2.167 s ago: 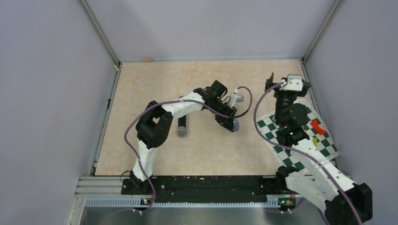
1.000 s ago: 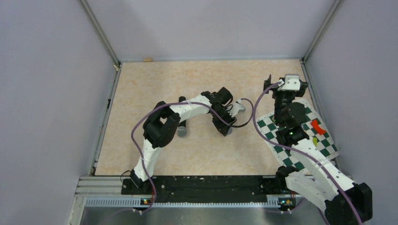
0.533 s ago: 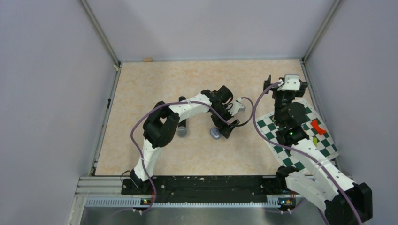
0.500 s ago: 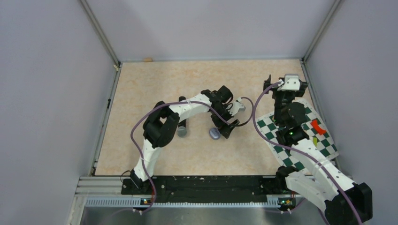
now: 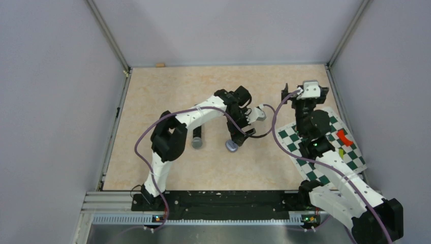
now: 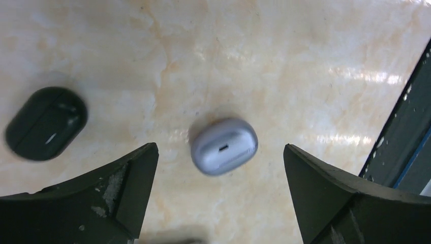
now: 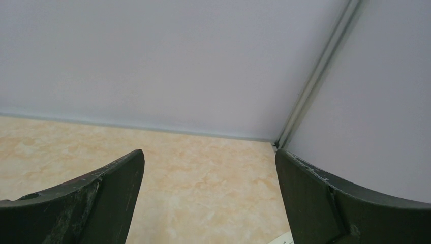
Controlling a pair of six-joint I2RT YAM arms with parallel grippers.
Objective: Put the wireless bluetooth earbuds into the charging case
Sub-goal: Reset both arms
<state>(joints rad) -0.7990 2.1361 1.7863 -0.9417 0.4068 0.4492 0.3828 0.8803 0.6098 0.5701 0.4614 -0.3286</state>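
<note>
A lavender charging case (image 6: 224,152) lies on the beige table with its small port slot facing up; it appears in the top view as the same case (image 5: 232,146). Straight above it hangs my left gripper (image 6: 219,148), open, both fingers well clear of the case and nothing between them. From overhead, the left gripper (image 5: 240,134) sits just right of the case. My right gripper (image 7: 209,152) is open and empty, raised and pointing at the back right corner; it shows in the top view (image 5: 288,94) near the right wall. The earbuds are out of view.
A black oval case (image 6: 45,123) lies left of the lavender one, and overhead (image 5: 196,142) is hidden under the left arm. A green-and-white checkered mat (image 5: 350,162) with red and yellow pieces lies under the right arm. Walls enclose the table; a small tan piece (image 5: 160,64) sits at the back wall.
My left gripper opened and let go of the lavender case, which now lies on the table. The gripper then drew back slightly. The right gripper shifted a little to the left.
</note>
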